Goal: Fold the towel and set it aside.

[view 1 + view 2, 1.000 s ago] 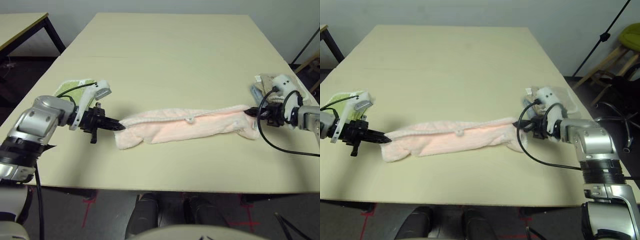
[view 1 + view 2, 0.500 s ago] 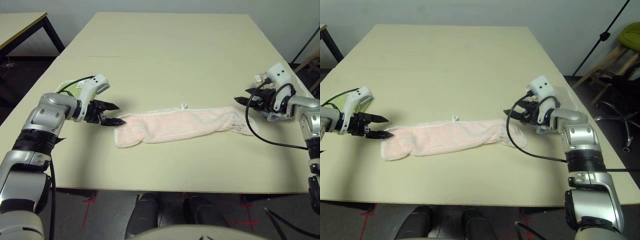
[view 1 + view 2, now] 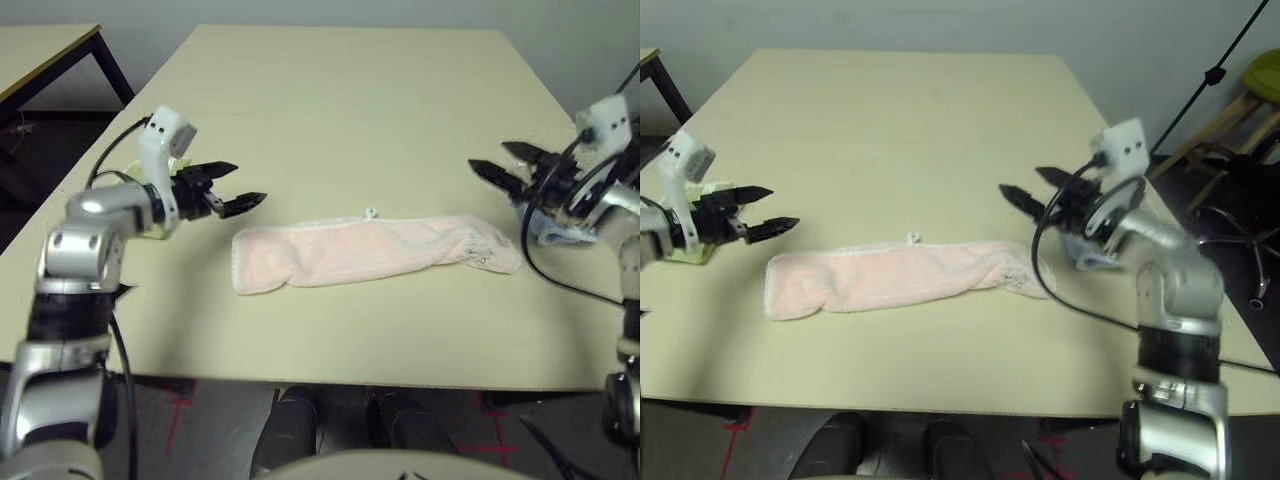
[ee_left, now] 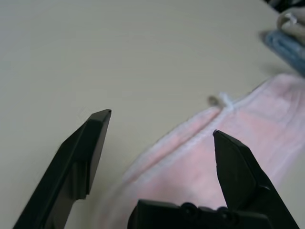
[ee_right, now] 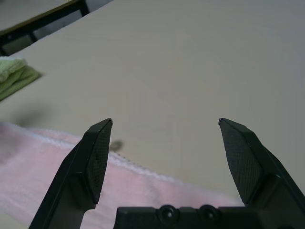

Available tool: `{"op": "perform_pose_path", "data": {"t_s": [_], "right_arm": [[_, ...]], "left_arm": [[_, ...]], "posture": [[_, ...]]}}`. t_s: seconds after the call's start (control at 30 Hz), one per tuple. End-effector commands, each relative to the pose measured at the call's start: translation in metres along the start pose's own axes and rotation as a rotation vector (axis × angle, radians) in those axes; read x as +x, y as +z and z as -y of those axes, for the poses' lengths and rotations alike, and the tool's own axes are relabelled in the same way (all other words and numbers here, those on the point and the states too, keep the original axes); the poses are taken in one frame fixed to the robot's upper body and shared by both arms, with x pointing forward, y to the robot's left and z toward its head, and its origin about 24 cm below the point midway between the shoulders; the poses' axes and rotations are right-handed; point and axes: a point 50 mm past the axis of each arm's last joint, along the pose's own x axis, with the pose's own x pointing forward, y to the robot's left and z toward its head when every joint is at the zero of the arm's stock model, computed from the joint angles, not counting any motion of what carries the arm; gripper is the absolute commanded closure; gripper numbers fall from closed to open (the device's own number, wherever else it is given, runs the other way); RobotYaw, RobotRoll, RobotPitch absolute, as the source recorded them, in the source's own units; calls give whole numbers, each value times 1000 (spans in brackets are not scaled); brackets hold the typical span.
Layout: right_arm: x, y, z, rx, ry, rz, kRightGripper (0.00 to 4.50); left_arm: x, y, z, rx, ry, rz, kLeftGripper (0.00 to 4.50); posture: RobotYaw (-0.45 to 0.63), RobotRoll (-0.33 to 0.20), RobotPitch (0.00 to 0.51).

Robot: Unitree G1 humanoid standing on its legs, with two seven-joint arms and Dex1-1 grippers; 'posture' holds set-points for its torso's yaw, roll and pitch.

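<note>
No writing or brand mark can be read on anything here; the small white tag on the towel is too small to make out.

The pale pink terry-cloth towel with white corded edging [image 3: 370, 252] lies folded into a long narrow band across the near middle of the pale beige rectangular table [image 3: 340, 110], its small loop [image 3: 371, 212] poking out at the 12 o'clock edge. Nothing is holding it.

The left gripper [image 3: 240, 190] hangs above the table at about 10 o'clock from the towel's left end, its 2 black fingers spread wide and empty. Behind it, at 9 o'clock, a folded green towel [image 5: 14, 76] sits near the table's left edge. The right gripper [image 3: 505, 166] hangs off the towel's right end at about 2 o'clock, fingers [image 5: 97, 157] also spread wide with nothing between them. A folded blue cloth [image 4: 286, 45] lies by the right edge of the table.

The tabletop is plain and matte, with a faint seam crossing it. A second table [image 3: 45, 55] with black legs stands at far left, a black stand [image 3: 1215, 70] and a yellow-green chair [image 3: 1262, 75] at far right, over a dark floor with red tape marks [image 3: 180, 405].
</note>
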Motion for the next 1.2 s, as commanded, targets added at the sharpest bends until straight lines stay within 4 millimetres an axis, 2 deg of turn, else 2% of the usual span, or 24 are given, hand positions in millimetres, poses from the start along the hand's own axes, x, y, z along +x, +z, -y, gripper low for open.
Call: {"op": "perform_pose_path", "data": {"t_s": [0.03, 0.07, 0.13, 0.23, 0.37, 0.5, 0.6, 0.73, 0.97, 1.1, 1.2], "right_arm": [[-3, -10, -8, 45, -49, 35, 27], [-3, -16, -11, 44, -38, 16, 27], [-3, -23, -15, 56, -25, -6, 401], [-3, -31, -17, 65, -6, -28, 1356], [-7, -47, -18, 7, 32, -105, 2951], [-12, -60, -17, 5, 24, -154, 4468], [-14, -72, -14, -20, 5, -223, 4500], [-14, -86, 1, -117, -73, -341, 4500], [-10, -94, 23, -220, -123, -425, 4500], [-5, -93, 32, -281, -90, -431, 4500], [-2, -84, 38, -282, -79, -397, 4500]], "left_arm": [[-4, -3, 11, -32, 131, 36, 0], [-4, -9, 16, -38, 120, 9, 0], [-5, -17, 23, -52, 89, -21, 0], [-6, -25, 27, -95, 75, -40, 590], [-9, -45, 31, -118, 54, -109, 2044], [-13, -54, 36, -145, 37, -141, 3471], [-16, -65, 32, -148, 50, -177, 4483], [-21, -78, 23, -116, 78, -233, 4483], [-27, -92, 5, -58, 116, -288, 4483], [-30, -99, -8, -2, 123, -320, 4483], [-26, -97, -14, 50, 115, -320, 4483]], "posture": [[106, 0, 132], [106, 0, 132], [106, 0, 132], [112, 0, 126], [107, 0, 122], [110, 0, 115], [111, 0, 108], [111, 0, 94], [125, 0, 87], [124, 0, 85], [127, 0, 76]]}}
